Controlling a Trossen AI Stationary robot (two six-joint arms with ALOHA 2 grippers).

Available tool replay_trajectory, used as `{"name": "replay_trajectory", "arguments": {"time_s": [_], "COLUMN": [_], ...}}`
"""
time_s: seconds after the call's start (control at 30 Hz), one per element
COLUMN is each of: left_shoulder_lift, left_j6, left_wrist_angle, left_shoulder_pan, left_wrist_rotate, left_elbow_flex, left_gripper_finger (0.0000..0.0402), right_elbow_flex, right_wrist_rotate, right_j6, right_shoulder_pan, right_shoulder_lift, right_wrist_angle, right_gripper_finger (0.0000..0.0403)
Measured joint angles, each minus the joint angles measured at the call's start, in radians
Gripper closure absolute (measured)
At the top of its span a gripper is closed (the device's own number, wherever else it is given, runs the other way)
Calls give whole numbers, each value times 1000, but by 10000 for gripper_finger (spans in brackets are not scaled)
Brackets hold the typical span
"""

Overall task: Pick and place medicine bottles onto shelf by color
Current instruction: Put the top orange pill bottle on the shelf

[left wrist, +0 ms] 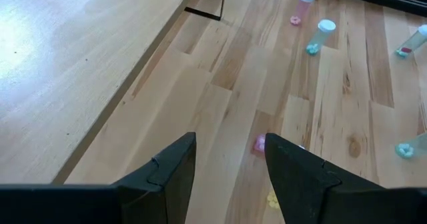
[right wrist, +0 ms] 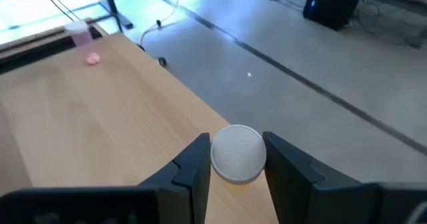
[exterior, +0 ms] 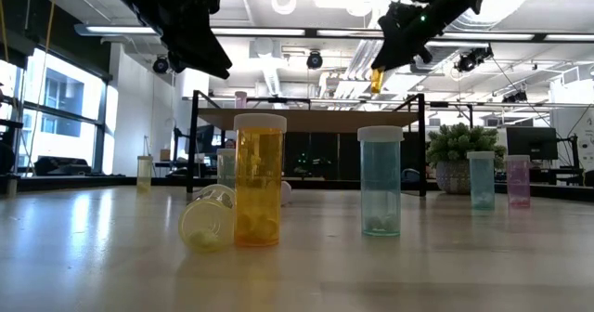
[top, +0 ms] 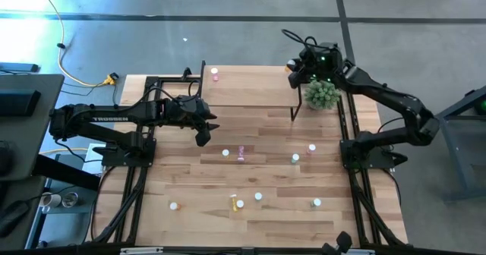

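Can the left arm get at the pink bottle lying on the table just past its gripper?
Probably yes. The left gripper hangs open above the tabletop, and the pink, white-capped bottle lies apart from its neighbours, with bare wood between them and nothing over it.

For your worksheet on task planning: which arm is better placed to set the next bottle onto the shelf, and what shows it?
The right. Its gripper is shut on a white-capped bottle above the shelf end near the plant. The left gripper is open and empty over the table.
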Motion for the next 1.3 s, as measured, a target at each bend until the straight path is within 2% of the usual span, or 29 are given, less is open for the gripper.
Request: {"name": "replay_trajectory", "arguments": {"time_s": [0.53, 1.13, 1.3], "left_shoulder_lift": [0, 0, 0], "left_j6": [-24, -24, -24], "left_wrist_angle": [1, 0, 0], "left_shoulder_pan": [0, 0, 0], "left_wrist_rotate": [0, 0, 0], "left_elbow_flex": [0, 0, 0], "left_gripper_finger": [232, 232, 232], "right_elbow_flex": [0, 0, 0], "right_wrist_rotate": [-16, -5, -4], "right_j6": [24, 2, 2], "right_shoulder_pan": [9, 30, 30], "right_shoulder_lift": [129, 146, 146], "right_wrist_angle": [-14, -25, -26], "right_gripper_finger": [293, 292, 276]}}
